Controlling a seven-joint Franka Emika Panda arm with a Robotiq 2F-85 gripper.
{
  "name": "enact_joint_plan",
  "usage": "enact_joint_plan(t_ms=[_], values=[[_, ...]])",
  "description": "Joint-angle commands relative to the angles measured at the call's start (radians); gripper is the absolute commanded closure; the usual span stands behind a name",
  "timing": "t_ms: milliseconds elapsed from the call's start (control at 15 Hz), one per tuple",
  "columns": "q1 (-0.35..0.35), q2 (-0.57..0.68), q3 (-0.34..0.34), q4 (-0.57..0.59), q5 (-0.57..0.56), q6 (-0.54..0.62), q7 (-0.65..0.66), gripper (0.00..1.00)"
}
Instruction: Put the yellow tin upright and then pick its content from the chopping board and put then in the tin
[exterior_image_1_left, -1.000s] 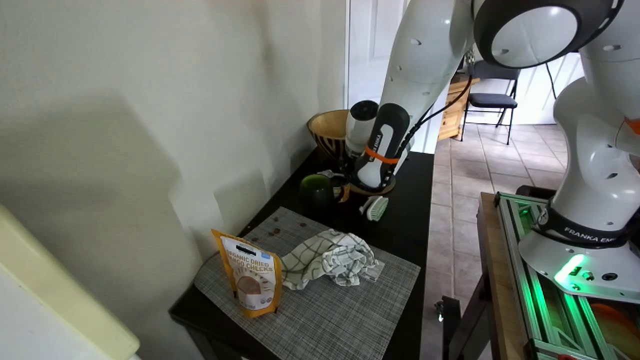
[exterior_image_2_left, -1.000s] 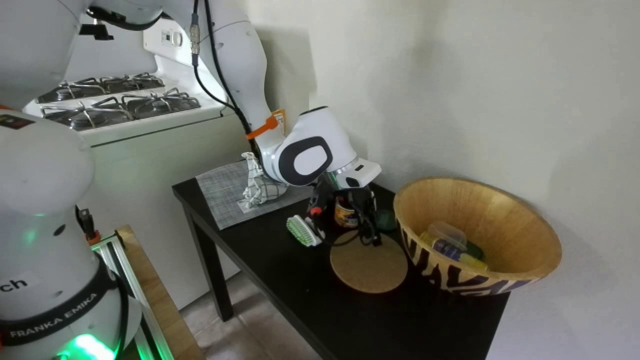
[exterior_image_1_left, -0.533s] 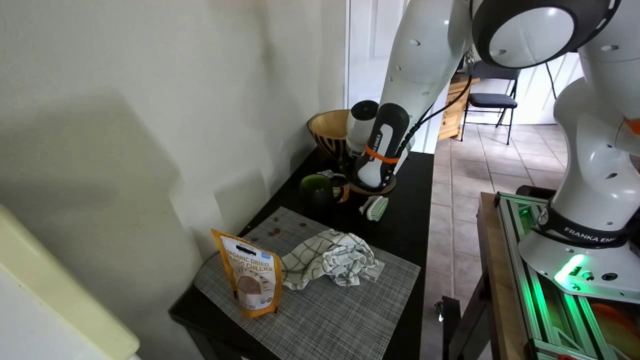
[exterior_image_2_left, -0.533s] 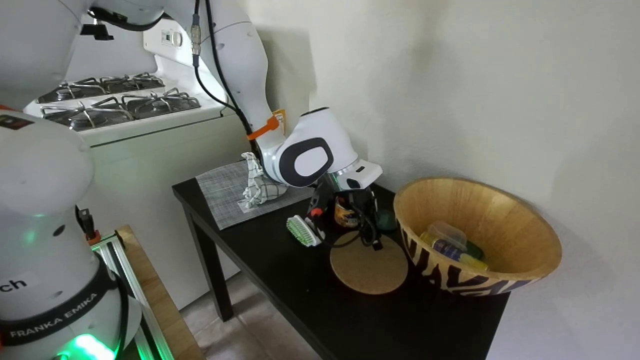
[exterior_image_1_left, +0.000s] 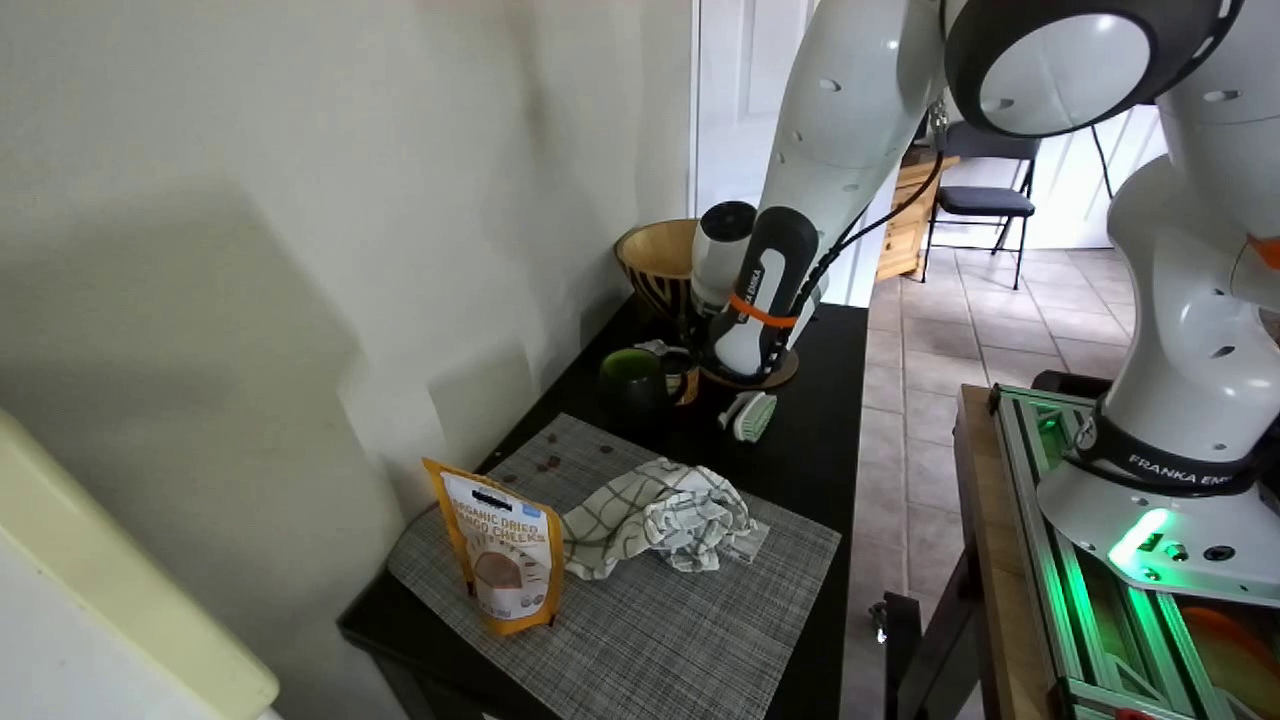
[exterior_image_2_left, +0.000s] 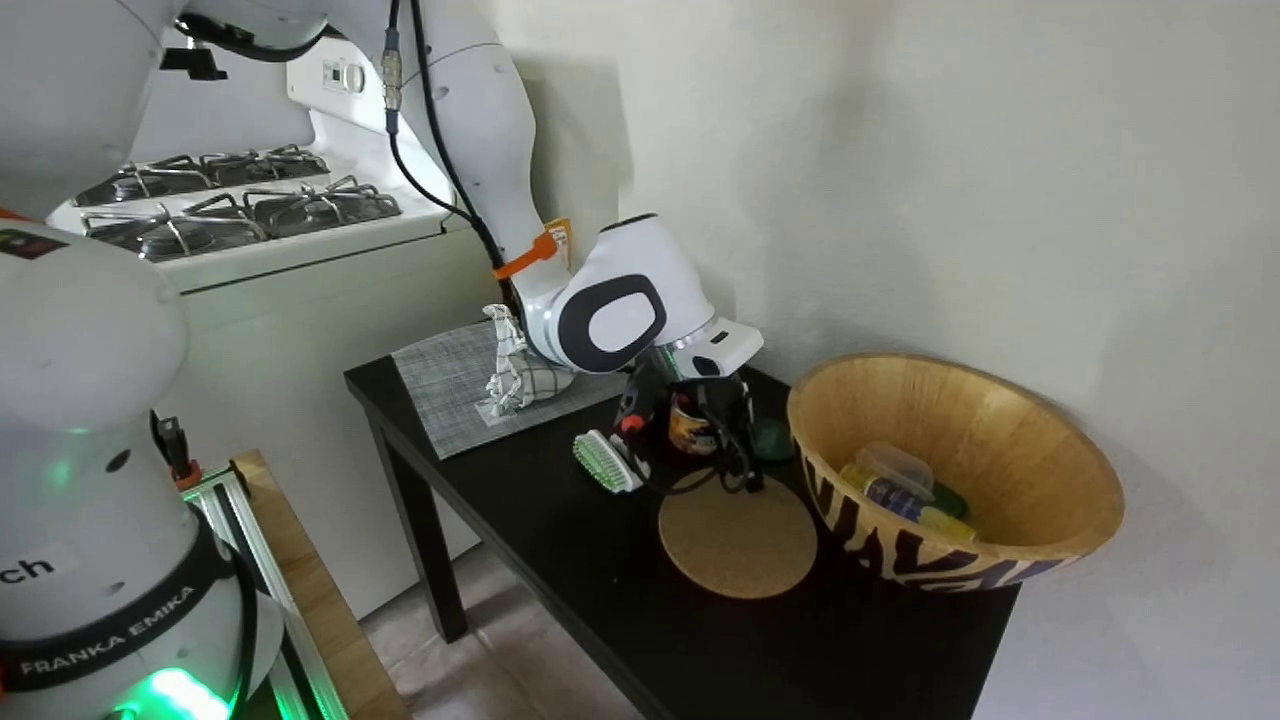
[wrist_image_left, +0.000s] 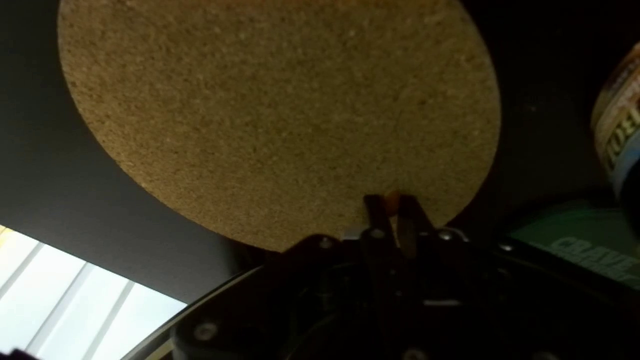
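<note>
The chopping board (exterior_image_2_left: 738, 540), a round light tan disc, lies on the black table. It fills much of the wrist view (wrist_image_left: 280, 110) and its edge shows in an exterior view (exterior_image_1_left: 780, 373). My gripper (wrist_image_left: 392, 200) is over the board near its edge, fingers nearly together. A small orange piece (wrist_image_left: 393, 204) sits between the fingertips, touching both. The yellow-orange tin (exterior_image_2_left: 692, 428) appears upright beside the board, partly behind my gripper. It also shows in an exterior view (exterior_image_1_left: 686, 377) behind the mug, and at the right of the wrist view (wrist_image_left: 625, 120). Its opening is hidden.
A dark green mug (exterior_image_1_left: 630, 385) stands against the tin. A brush (exterior_image_2_left: 607, 462) lies beside the board. A large wooden bowl (exterior_image_2_left: 960, 430) stands close to the board. A grey placemat (exterior_image_1_left: 680, 640) bears a checked cloth (exterior_image_1_left: 650, 520) and a mango pouch (exterior_image_1_left: 505, 560).
The chopping board has shifted slightly, away from the tin. The arm has barely moved. The tin, mug and brush are unchanged.
</note>
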Motion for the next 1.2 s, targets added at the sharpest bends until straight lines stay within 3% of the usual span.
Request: enact_joint_plan(t_ms=[0, 667, 867, 1133], values=[[0.023, -0.042, -0.012, -0.034, 0.017, 0.013, -0.008, 0.97], [0.089, -0.290, -0.092, -0.150, -0.028, 0.004, -0.128, 0.97], [0.041, -0.434, -0.033, -0.183, -0.062, -0.014, -0.232, 0.97], [-0.012, -0.535, 0.059, -0.197, -0.059, -0.020, -0.308, 0.97]])
